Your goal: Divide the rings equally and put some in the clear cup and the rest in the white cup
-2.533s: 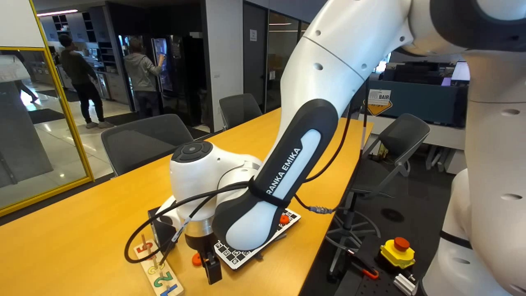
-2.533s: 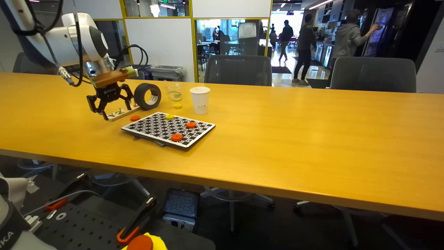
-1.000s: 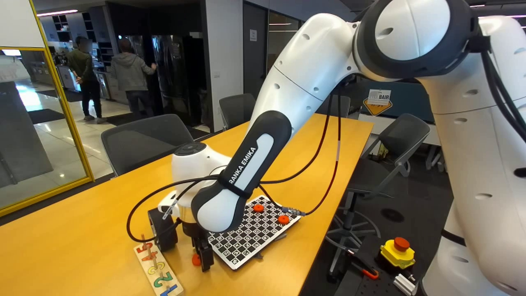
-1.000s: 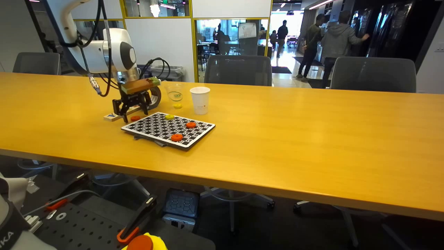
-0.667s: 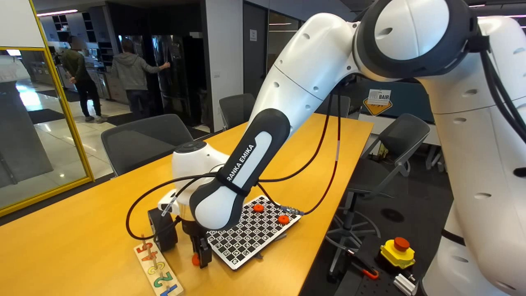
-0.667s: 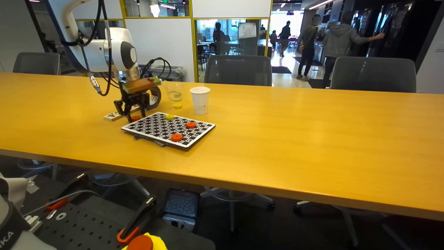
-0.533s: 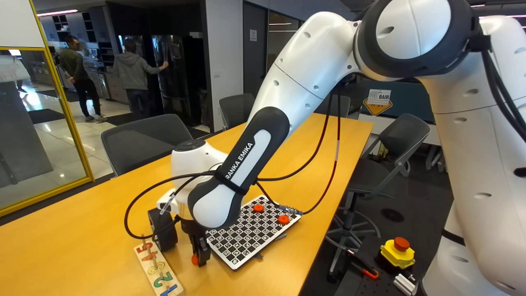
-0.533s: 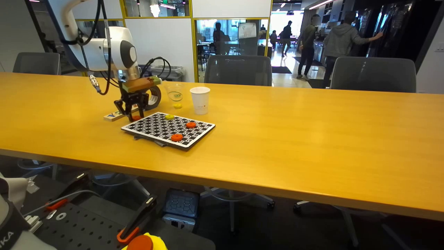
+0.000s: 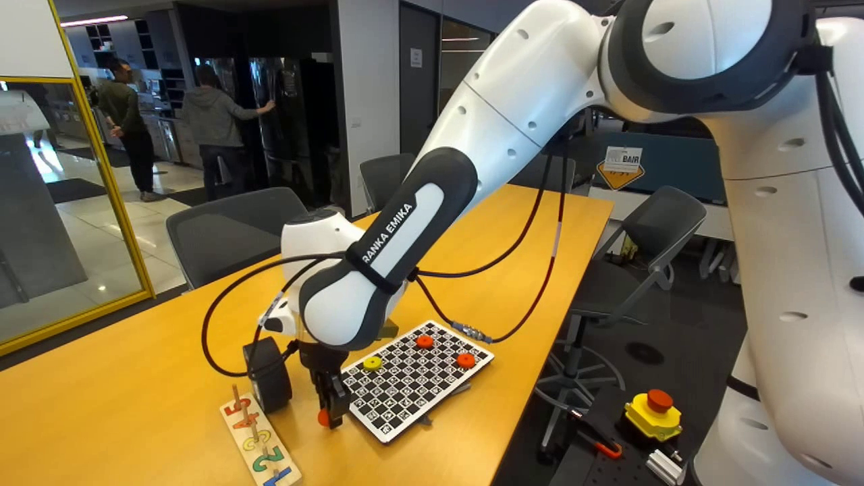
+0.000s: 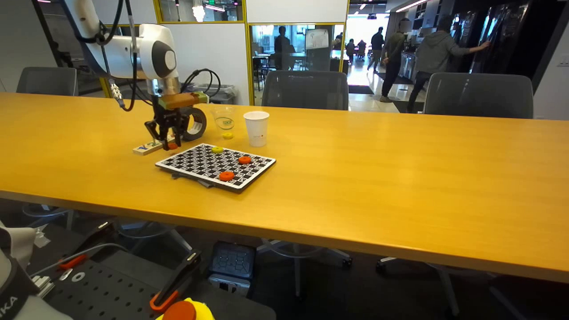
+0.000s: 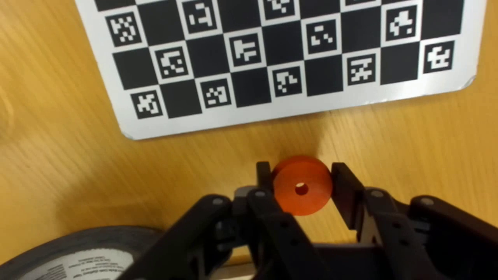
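Between my gripper point(image 11: 301, 186) and the far edge point(image 10: 382, 114) are the roll point(image 9: 273, 386) and peg strip point(image 9: 260, 442); the clear cup point(image 10: 223, 116) and white cup point(image 10: 257, 129) stand between the board point(image 10: 209, 166) and that edge. I can pass between the board and near edge point(image 10: 284, 234), or freely across the table point(image 10: 400, 178) toward its right end point(image 9: 584, 202).

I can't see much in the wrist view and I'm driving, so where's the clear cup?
Observer: In an exterior view, the clear cup appears between the black roll and the white cup.
Operator: Is anything in it?
Observer: A yellow ring shows at its bottom, seemingly inside.
Operator: My bit of the checkered board has no rings. Any on the rest?
Observer: Yes, two orange rings and another yellow ring.
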`<state>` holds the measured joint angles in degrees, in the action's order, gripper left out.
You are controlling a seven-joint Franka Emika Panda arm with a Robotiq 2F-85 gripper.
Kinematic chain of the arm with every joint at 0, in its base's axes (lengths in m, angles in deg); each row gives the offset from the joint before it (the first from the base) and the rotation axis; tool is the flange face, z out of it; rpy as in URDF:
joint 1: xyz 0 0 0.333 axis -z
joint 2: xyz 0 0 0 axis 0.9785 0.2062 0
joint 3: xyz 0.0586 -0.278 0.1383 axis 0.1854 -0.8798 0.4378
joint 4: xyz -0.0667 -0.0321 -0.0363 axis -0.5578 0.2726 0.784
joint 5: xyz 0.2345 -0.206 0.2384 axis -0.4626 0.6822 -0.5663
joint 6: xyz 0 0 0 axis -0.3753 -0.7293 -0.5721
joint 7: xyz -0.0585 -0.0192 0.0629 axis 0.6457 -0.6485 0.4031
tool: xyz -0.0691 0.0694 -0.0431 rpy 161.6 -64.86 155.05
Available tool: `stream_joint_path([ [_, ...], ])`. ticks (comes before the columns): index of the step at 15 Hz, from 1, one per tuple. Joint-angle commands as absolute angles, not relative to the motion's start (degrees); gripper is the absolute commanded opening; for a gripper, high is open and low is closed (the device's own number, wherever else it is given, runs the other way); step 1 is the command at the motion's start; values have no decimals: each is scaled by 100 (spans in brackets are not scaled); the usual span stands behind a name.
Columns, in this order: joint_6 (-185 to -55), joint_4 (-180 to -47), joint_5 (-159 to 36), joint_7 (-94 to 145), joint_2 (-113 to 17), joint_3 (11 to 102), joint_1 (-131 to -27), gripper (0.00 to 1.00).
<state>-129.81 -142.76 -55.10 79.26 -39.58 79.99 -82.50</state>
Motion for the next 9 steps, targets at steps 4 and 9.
stream_joint_path([
  [4,-11965,-14437,-6351,8996,-5310,7863,-7876,21],
  [9,-11485,-14016,-6397,9458,-5496,7195,-7772,21],
])
